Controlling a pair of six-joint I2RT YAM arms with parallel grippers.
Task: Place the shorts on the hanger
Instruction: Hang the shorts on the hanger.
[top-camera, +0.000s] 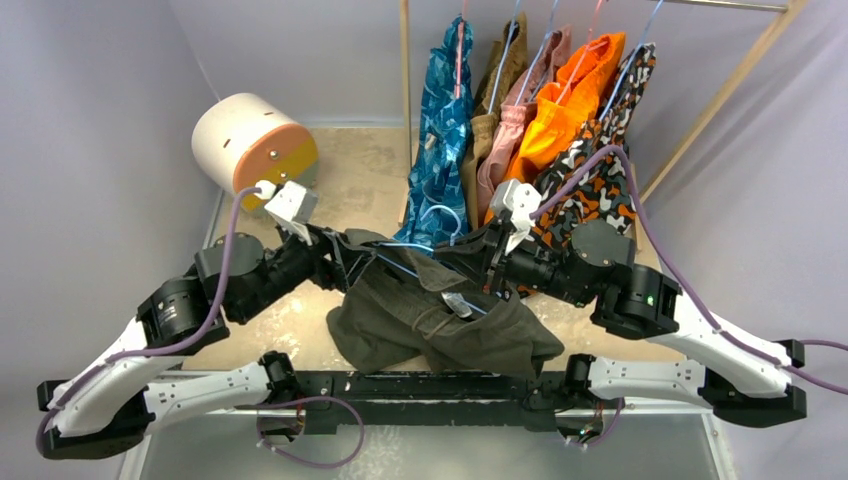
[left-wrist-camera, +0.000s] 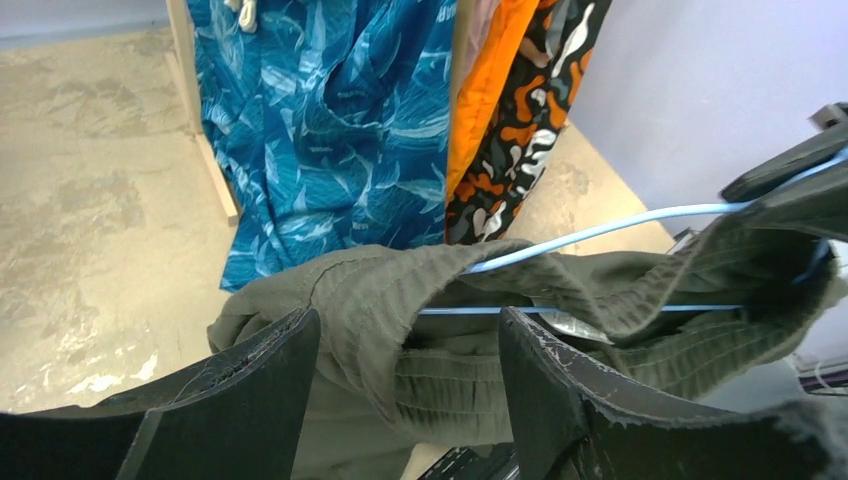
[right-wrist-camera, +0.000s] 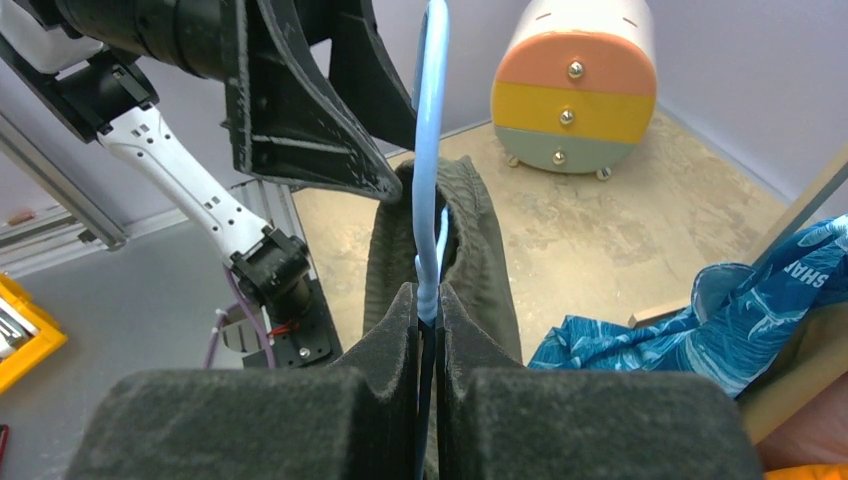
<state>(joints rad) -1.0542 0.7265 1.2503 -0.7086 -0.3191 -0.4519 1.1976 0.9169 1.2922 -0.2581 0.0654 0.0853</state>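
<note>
The fingers (left-wrist-camera: 250, 400) of the left gripper (left-wrist-camera: 405, 325) stand apart astride the shorts (left-wrist-camera: 400, 290), which drape over the hanger (left-wrist-camera: 600, 228) between both grippers. The right gripper (right-wrist-camera: 428, 300) clenches its wire, plain only in its wrist view. Blue patterned shorts (top-camera: 445, 130) crowd just behind.

Hanger partly buried in the shorts

From above, the hanger (top-camera: 395, 265) shows its hook and clear stretches of blue wire, with only part lost under the shorts (top-camera: 440, 330), where the tips of the left jaws also disappear. In the left wrist view, the wire slips into folds and the shorts run off the bottom and right edges. In the right wrist view, the hanger leaves the top edge, its lower part hidden where the right jaws pinch it.
</note>
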